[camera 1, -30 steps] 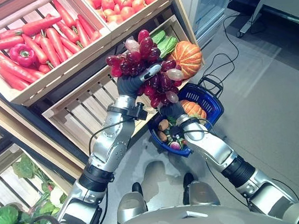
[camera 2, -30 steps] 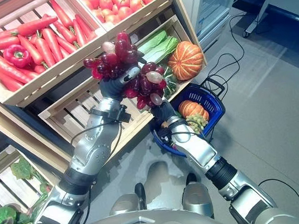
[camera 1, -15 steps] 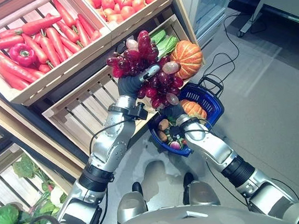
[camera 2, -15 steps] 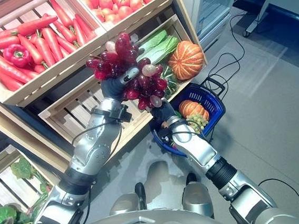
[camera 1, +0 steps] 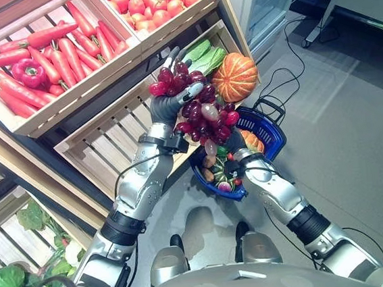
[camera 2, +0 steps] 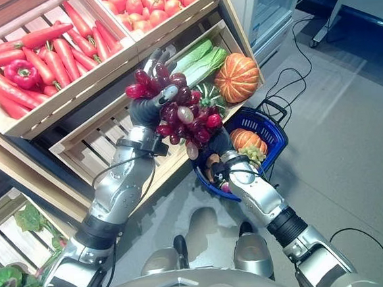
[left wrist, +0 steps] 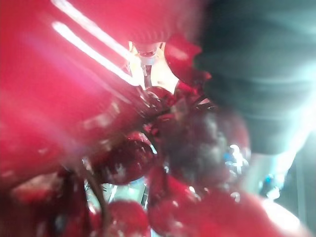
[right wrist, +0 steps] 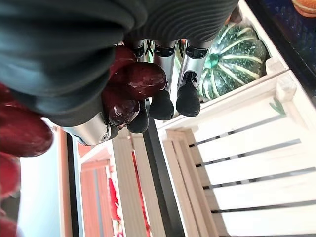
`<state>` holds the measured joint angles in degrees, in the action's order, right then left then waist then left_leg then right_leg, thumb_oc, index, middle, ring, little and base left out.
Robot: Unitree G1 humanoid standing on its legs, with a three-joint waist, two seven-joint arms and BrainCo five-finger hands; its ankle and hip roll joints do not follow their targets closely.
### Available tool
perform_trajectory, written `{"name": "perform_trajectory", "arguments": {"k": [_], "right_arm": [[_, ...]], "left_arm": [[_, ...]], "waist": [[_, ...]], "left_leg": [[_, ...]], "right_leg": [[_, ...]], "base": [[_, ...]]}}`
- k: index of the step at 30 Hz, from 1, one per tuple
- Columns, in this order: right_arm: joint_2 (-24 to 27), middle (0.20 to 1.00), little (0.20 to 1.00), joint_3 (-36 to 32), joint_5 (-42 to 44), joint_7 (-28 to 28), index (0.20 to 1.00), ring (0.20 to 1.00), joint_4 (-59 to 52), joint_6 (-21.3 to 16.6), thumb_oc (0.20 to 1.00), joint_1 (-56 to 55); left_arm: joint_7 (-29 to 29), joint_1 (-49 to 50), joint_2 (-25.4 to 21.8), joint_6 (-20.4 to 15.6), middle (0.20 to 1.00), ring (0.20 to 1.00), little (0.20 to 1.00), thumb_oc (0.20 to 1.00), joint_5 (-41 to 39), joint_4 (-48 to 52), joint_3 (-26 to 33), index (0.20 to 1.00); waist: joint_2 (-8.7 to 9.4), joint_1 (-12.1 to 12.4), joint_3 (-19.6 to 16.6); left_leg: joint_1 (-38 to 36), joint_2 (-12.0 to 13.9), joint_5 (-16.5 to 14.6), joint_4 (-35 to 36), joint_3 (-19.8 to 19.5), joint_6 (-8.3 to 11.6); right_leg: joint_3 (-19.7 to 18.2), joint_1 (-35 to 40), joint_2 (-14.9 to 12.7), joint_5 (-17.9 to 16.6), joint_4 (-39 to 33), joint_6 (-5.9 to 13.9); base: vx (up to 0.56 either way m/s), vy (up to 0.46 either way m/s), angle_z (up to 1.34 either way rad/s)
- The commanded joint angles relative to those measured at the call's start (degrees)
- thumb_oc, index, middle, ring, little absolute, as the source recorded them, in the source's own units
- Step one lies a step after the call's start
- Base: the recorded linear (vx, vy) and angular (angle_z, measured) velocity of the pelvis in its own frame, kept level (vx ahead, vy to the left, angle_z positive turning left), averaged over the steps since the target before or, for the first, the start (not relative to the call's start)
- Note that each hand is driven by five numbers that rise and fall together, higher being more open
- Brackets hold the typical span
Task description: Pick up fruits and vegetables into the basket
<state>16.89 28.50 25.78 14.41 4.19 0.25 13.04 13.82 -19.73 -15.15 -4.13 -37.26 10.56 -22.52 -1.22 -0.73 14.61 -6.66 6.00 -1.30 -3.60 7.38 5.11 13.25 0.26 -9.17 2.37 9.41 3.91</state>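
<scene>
**Passing the grape bunch to the right hand**

The left hand [camera 1: 168, 107] has its fingers spread open at the top of a bunch of red grapes [camera 1: 202, 115], held up in front of the wooden crates [camera 1: 109, 134], with the lower grapes hanging just above the blue basket [camera 1: 264, 126] on the floor. The right hand [camera 2: 220, 143] is under the bunch; its fingers [right wrist: 187, 94] look loosely curved against a few grapes, though whether they truly grip is hard to tell.

To do this well, I judge the bunch should come down slowly and straight over the basket opening, the right hand supporting from below so the loose cluster does not swing.

The grapes are glossy, rounded and dangling; the basket is a plastic lattice already holding a ribbed orange pumpkin [camera 1: 249, 140].
</scene>
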Motion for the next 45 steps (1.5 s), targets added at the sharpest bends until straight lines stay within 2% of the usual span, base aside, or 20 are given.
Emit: {"name": "perform_trajectory", "arguments": {"k": [1, 4, 12, 18, 24, 29, 31, 33, 35, 38, 39, 41, 45], "right_arm": [[-3.52, 0.2, 0.2, -3.2, 3.1, -0.94, 0.2, 0.2, -4.19, -8.36, 0.2, 0.75], [-3.5, 0.2, 0.2, -4.1, 5.33, -1.53, 0.2, 0.2, -4.55, -10.16, 0.2, -0.09], [-3.95, 0.2, 0.2, -5.52, 11.57, -4.24, 0.2, 0.2, -4.87, -13.93, 0.2, -1.96], [-4.17, 0.2, 0.2, -6.1, 14.69, -4.67, 0.2, 0.2, -4.43, -15.05, 0.2, -2.08], [-3.23, 0.2, 0.2, -7.76, 16.11, -4.89, 0.2, 0.2, -2.77, -15.3, 0.2, 0.05], [-1.66, 0.2, 0.2, -10.33, 16.65, -6.12, 0.2, 0.2, -0.29, -13.74, 0.2, 2.51], [-1.2, 0.2, 0.2, -11.96, 18.16, -6.94, 0.2, 0.2, 2.02, -13.41, 0.2, 3.71], [-0.66, 0.2, 0.2, -13.3, 19.22, -7.42, 0.2, 0.2, 4.41, -13.93, 0.2, 4.68], [0.22, 0.2, 0.2, -15.25, 20.27, -6.65, 0.2, 0.2, 8.54, -15.3, 0.2, 5.91], [1.19, 0.2, 0.2, -16.81, 21.79, -6.87, 0.2, 0.2, 11.73, -16.0, 0.2, 6.92], [1.5, 0.2, 0.2, -17.47, 22.11, -7.07, 0.2, 0.2, 12.83, -16.24, 0.2, 7.18], [3.15, 0.2, 0.2, -19.22, 23.21, -8.2, 0.2, 0.2, 16.23, -16.39, 0.2, 8.39], [6.97, 0.2, 0.2, -22.23, 24.42, -8.56, 0.2, 0.2, 20.97, -14.2, 0.2, 10.98]], "left_arm": [[0.25, 0.16, -1.34, -3.65, 1.0, 1.0, 1.0, 1.0, 3.22, 4.33, 1.83, 1.0], [-0.08, 0.21, -1.61, -1.07, 1.0, 1.0, 1.0, 1.0, 4.29, 3.82, 1.84, 1.0], [-0.77, 0.25, -1.7, 2.09, 1.0, 1.0, 1.0, 1.0, 5.31, 1.84, 1.16, 1.0], [-0.1, -0.04, -1.15, 2.66, 1.0, 1.0, 1.0, 1.0, 5.85, -0.08, -0.23, 1.0], [3.56, -1.71, 0.27, -2.05, 1.0, 1.0, 1.0, 1.0, 4.64, -2.83, -2.09, 1.0], [4.77, -2.1, 1.38, -9.35, 1.0, 1.0, 1.0, 1.0, 2.39, -4.3, -1.77, 1.0], [3.47, -1.9, 1.28, -14.25, 1.0, 1.0, 1.0, 1.0, 0.93, -4.28, -1.32, 1.0], [0.4, -1.6, 0.86, -16.93, 1.0, 1.0, 1.0, 1.0, 0.2, -4.36, -0.83, 1.0], [-6.0, -0.47, -0.29, -20.2, 1.0, 1.0, 1.0, 1.0, -0.96, -4.14, -0.31, 1.0], [-10.65, 0.82, -1.71, -21.87, 1.0, 1.0, 1.0, 1.0, -1.64, -4.58, 0.32, 1.0], [-12.98, 1.46, -2.26, -21.49, 1.0, 1.0, 1.0, 1.0, -2.37, -4.85, 0.77, 1.0], [-17.56, 3.65, -3.66, -18.37, 1.0, 1.0, 1.0, 1.0, -4.3, -6.27, 1.52, 1.0], [-20.64, 9.8, -7.31, -10.84, 1.0, 1.0, 1.0, 1.0, -3.65, -12.2, 2.49, 1.0]], "waist": [[0.72, -0.86, -1.11], [0.35, -1.31, -0.95], [-0.68, -2.63, -0.23], [-1.55, -3.78, 0.86], [-3.38, -5.73, 4.19], [-4.63, -6.67, 7.66], [-4.89, -6.48, 9.43], [-4.91, -5.94, 10.61], [-5.13, -4.84, 12.51], [-5.51, -4.05, 13.69], [-5.66, -3.73, 14.13], [-6.36, -3.02, 15.18], [-8.44, -1.37, 15.18]], "left_leg": [[0.86, 2.22, -6.14, -5.68, 2.29, -1.09], [1.0, 2.22, -6.11, -5.93, 2.33, -1.13], [1.43, 2.36, -6.02, -6.6, 2.61, -1.21], [2.21, 2.59, -5.55, -7.08, 2.93, -0.95], [4.89, 2.43, -4.56, -7.62, 3.17, -0.5], [8.09, 2.47, -3.63, -8.7, 3.08, -0.14], [10.27, 2.54, -3.24, -9.63, 2.68, -0.03], [12.11, 2.62, -3.07, -10.43, 2.22, 0.07], [14.64, 2.59, -2.5, -11.03, 1.29, 0.15], [16.38, 2.47, -1.91, -11.07, 0.63, 0.22], [16.94, 2.38, -1.65, -10.92, 0.42, 0.19], [18.4, 2.15, -1.11, -10.95, 0.15, 0.23], [22.43, 1.37, 0.32, -10.15, 0.04, 0.17]], "right_leg": [[-0.59, 4.3, -5.46, 1.72, -1.74, 5.42], [-0.82, 4.04, -5.39, 1.8, -1.46, 5.37], [-1.76, 2.93, -5.04, 2.15, -0.45, 5.05], [-2.67, 1.27, -4.78, 2.37, 0.81, 4.67], [-4.22, -2.71, -4.61, 2.72, 3.21, 4.01], [-5.02, -6.34, -4.47, 3.04, 5.43, 3.11], [-4.95, -8.44, -4.46, 3.12, 6.86, 2.6], [-4.49, -9.85, -4.45, 3.28, 7.91, 2.23], [-3.78, -12.13, -4.36, 3.39, 9.59, 1.66], [-3.15, -13.76, -4.31, 3.5, 10.65, 1.26], [-2.93, -14.4, -4.28, 3.52, 11.0, 1.15], [-2.41, -15.98, -4.51, 3.67, 12.13, 0.88], [-1.58, -21.02, -5.13, 4.23, 14.63, 0.76]], "base": [[0.01, -0.019, -0.04], [0.0, 0.0, 0.0], [0.0, -0.034, -0.04], [-0.01, -0.063, -0.08], [-0.1, -0.016, -0.14], [-0.14, 0.002, -0.1], [-0.19, -0.042, -0.04], [-0.19, -0.081, 0.03], [-0.21, -0.107, 0.1], [-0.1, -0.052, 0.13], [-0.1, -0.047, 0.24], [-0.08, -0.02, 0.2], [-0.05, 0.044, 0.06]]}}
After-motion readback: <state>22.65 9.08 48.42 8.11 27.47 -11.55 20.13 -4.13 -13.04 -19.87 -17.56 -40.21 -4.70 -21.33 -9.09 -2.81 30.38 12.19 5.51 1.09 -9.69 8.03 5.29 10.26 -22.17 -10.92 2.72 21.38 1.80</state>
